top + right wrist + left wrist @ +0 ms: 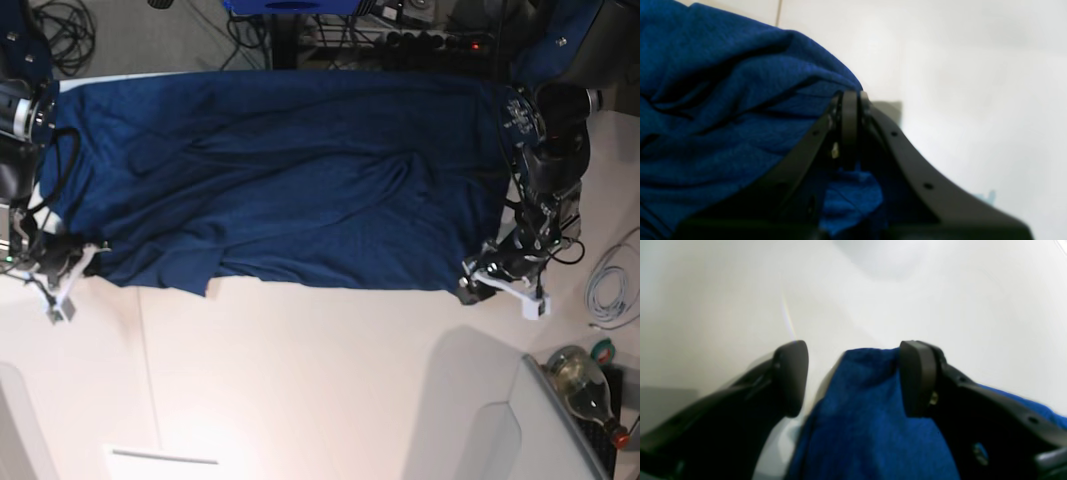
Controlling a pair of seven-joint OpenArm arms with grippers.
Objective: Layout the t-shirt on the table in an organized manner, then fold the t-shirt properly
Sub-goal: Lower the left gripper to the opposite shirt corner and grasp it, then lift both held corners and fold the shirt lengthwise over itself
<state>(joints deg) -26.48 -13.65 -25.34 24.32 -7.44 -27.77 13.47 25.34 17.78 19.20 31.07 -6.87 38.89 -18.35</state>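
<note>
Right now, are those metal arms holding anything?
The right gripper pinches the t-shirt at its edge; the left gripper is open.

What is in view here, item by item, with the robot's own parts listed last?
t-shirt: one, dark navy, spread wrinkled across the far half of the table.
table: one, white, under everything.
bottle: one, clear glass, lower right corner of the base view.
cables: white coil at right; dark ones on the floor beyond.
left pincer: one, black, open, shirt edge between its fingers.
right pincer: one, black, shut on the t-shirt.
</note>
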